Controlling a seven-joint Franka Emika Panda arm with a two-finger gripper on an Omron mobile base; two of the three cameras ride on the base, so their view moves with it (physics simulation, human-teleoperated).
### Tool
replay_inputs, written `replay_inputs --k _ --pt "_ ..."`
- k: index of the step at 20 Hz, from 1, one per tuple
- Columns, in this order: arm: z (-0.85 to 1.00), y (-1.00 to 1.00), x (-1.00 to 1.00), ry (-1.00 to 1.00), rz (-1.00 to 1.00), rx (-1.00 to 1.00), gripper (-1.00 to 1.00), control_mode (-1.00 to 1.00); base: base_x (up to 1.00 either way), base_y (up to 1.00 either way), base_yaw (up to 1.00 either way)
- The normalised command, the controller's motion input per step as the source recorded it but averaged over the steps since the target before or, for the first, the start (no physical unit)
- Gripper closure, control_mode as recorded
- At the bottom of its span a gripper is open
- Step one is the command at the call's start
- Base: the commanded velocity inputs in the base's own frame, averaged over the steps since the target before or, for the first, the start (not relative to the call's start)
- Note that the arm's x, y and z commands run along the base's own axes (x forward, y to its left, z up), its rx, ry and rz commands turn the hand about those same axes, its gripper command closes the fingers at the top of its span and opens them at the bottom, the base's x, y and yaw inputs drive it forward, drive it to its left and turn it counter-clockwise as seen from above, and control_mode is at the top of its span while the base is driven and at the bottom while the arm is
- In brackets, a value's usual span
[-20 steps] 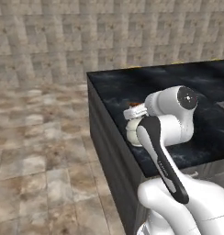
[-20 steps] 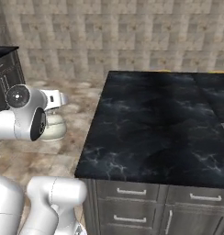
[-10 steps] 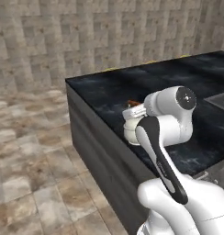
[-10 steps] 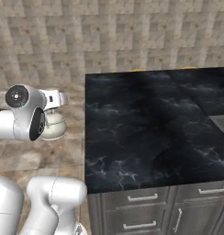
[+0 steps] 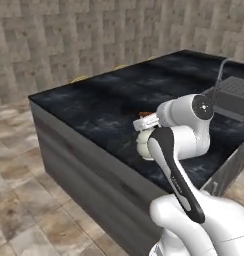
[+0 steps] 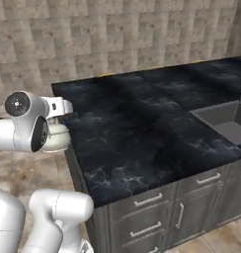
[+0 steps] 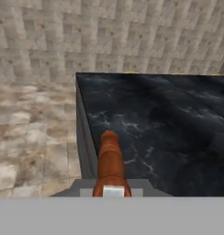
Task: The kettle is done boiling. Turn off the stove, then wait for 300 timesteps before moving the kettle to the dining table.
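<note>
**A:** We carry the kettle (image 6: 56, 138) by its red-orange handle (image 7: 110, 160), the gripper (image 5: 144, 121) pinched tight on that thin arch. The pale body hangs beneath the hand, level with the near corner of the dining table (image 6: 142, 123) and not yet set on the glossy black marble.

**B:** How do we judge it will handle?

**A:** Small and squat, so probably light, though any water inside would add weight and slosh. The shell looks rigid and smooth, likely slippery, so the handle is the right place to hold. We reckon a hold at the top of the arch keeps the body hanging level.

**B:** And the risks?

**A:** A thin handle could swivel between the fingers, so we would lower it gently, clear of the sink (image 6: 226, 121).
</note>
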Motion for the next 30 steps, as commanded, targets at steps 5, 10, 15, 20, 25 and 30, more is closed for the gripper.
replay_inputs --k 5,10,15,20,25,30 --pt "0.0 0.0 0.0 0.0 0.0 0.0 1.0 1.0 0.33 0.54 -0.52" --pt "0.0 0.0 0.0 0.0 0.0 0.0 1.0 1.0 0.26 0.52 -0.56" --pt "0.0 0.0 0.0 0.0 0.0 0.0 1.0 1.0 0.26 0.52 -0.57" --pt "0.0 0.0 0.0 0.0 0.0 0.0 1.0 1.0 0.26 0.51 -0.57" --pt "0.0 0.0 0.0 0.0 0.0 0.0 1.0 1.0 0.27 0.53 -0.56" --pt "0.0 0.0 0.0 0.0 0.0 0.0 1.0 1.0 0.22 0.65 -0.49"
